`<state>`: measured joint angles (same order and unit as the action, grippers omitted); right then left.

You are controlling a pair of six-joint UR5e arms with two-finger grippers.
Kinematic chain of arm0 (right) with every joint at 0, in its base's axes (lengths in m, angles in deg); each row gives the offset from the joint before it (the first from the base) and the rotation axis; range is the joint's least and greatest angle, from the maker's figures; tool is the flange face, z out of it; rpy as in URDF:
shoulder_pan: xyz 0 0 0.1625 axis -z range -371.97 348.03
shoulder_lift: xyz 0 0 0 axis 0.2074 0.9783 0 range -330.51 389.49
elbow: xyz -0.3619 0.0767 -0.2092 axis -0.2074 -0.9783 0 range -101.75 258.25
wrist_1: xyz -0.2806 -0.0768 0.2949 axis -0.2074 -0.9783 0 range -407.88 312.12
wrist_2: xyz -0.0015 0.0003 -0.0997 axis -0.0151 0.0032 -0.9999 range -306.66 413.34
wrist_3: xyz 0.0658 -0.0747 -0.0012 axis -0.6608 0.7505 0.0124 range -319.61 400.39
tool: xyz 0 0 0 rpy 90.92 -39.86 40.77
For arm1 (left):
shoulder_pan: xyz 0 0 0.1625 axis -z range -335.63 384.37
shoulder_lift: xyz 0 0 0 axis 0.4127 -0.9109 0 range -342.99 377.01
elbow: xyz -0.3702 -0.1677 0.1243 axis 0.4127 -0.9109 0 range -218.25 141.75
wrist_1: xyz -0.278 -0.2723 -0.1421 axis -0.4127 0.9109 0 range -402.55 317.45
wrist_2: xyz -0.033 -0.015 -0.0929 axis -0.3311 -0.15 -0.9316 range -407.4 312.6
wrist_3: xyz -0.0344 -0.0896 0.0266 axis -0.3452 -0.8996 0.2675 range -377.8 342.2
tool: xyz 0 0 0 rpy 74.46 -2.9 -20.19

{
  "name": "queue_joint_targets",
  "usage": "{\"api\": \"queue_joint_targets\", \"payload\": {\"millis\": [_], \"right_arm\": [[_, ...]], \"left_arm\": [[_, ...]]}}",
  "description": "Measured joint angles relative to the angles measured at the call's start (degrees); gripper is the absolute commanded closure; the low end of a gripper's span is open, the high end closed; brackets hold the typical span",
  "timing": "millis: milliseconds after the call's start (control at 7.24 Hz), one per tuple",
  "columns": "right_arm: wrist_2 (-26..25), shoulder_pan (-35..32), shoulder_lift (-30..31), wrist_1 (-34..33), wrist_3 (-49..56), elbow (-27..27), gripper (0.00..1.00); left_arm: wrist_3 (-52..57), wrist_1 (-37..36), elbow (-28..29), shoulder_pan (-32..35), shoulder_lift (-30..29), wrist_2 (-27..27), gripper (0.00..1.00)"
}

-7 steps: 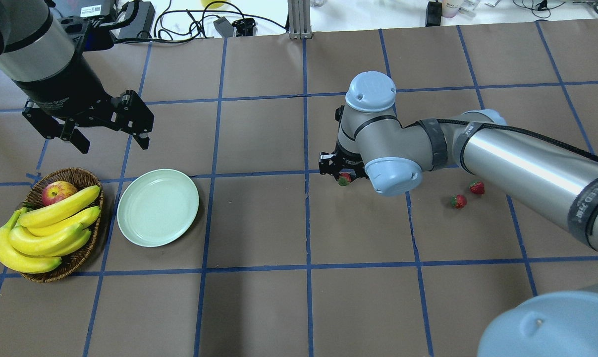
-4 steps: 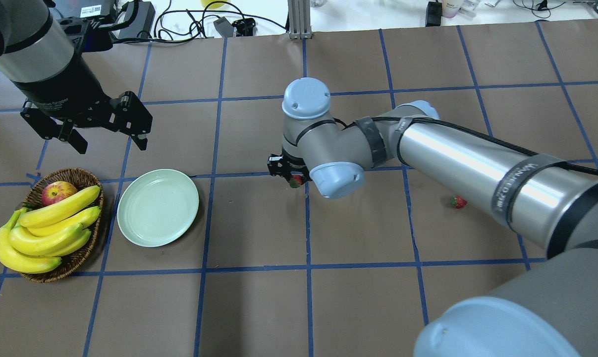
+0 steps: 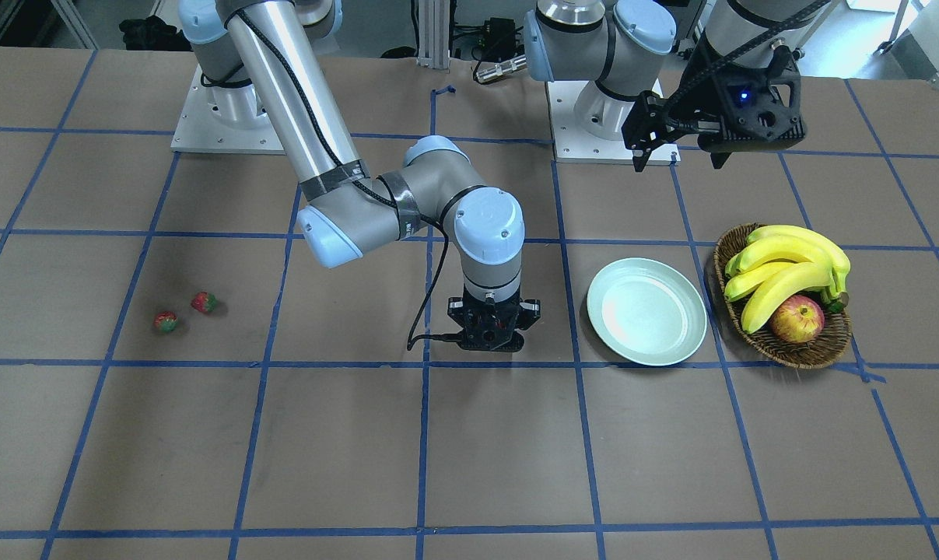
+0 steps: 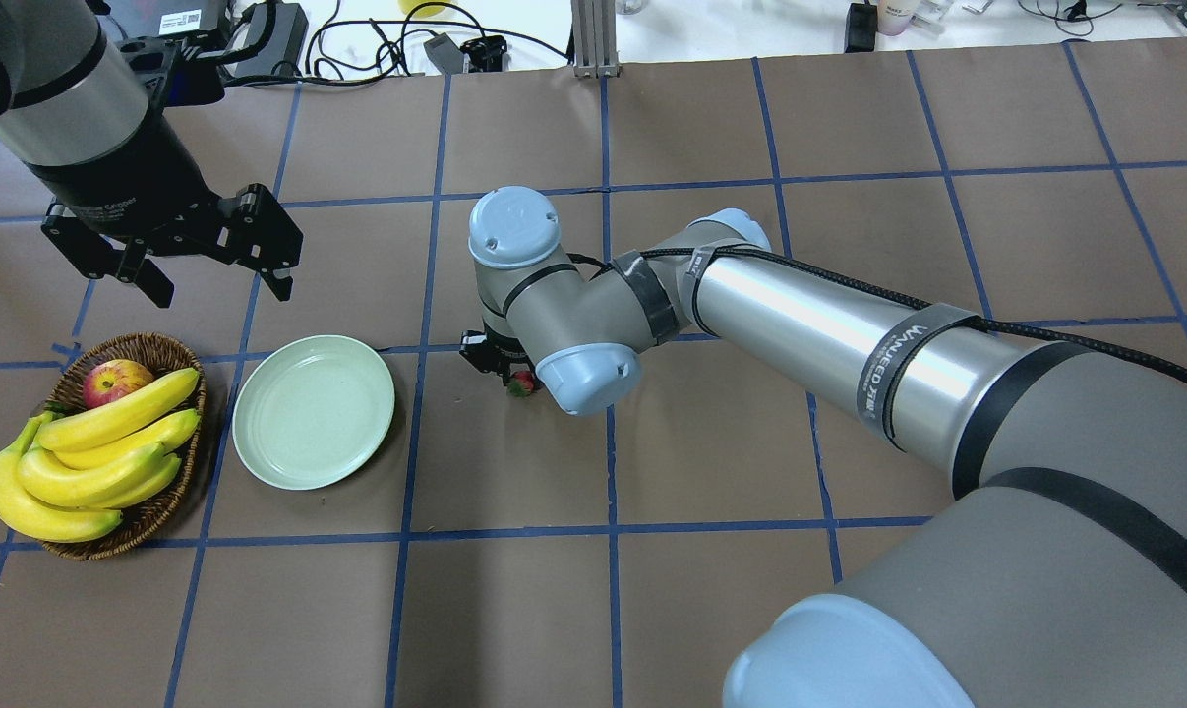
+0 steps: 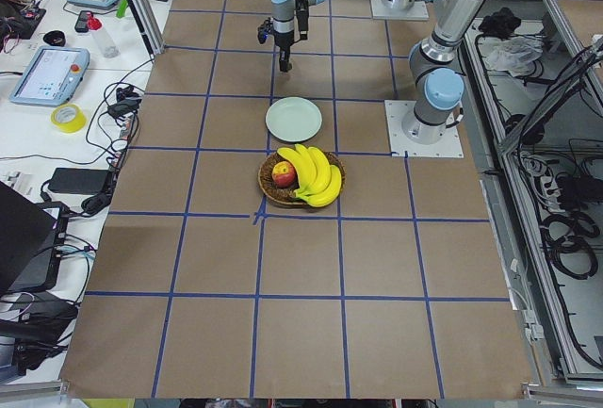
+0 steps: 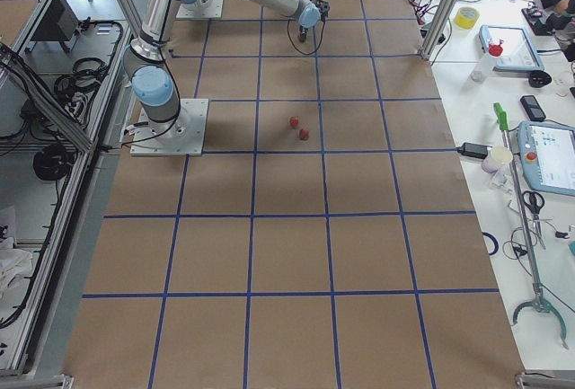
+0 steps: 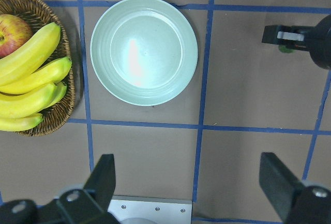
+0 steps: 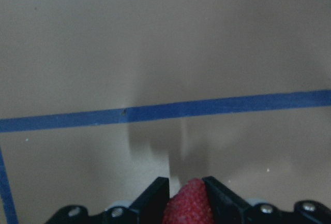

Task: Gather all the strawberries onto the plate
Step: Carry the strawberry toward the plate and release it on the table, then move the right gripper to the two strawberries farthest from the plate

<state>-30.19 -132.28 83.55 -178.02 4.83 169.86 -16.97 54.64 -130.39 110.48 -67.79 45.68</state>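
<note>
My right gripper (image 4: 507, 372) is shut on a red strawberry (image 4: 522, 383) and holds it just above the table, a short way right of the plate. The strawberry shows between the fingers in the right wrist view (image 8: 186, 204). The pale mint-green plate (image 4: 314, 411) is empty; it also shows in the front view (image 3: 646, 311) and the left wrist view (image 7: 144, 50). Two more strawberries (image 3: 203, 302) (image 3: 165, 320) lie together on the table far on my right side; my right arm hides them in the overhead view. My left gripper (image 4: 221, 283) is open and empty, hovering beyond the plate.
A brown wicker basket (image 4: 147, 343) with bananas (image 4: 101, 452) and a red-yellow apple (image 4: 116, 380) stands just left of the plate. My long right arm (image 4: 829, 324) stretches across the middle of the table. Cables and boxes lie along the far edge.
My right arm has swept left across the table with the strawberry in its gripper, ending close to the plate. The left arm has barely moved.
</note>
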Motion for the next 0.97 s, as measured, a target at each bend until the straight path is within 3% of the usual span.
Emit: {"api": "queue_joint_targets", "payload": {"millis": [552, 967], "right_arm": [[-2.4, 1.0, 4.0, 5.1, 3.1, -0.1, 0.00], [-5.7, 10.5, 11.3, 14.5, 18.1, 0.4, 0.00]], "left_arm": [[0.0, 0.1, 0.0, 0.0, 0.1, 0.0, 0.00], [0.0, 0.2, -0.1, 0.0, 0.1, 0.0, 0.00]]}}
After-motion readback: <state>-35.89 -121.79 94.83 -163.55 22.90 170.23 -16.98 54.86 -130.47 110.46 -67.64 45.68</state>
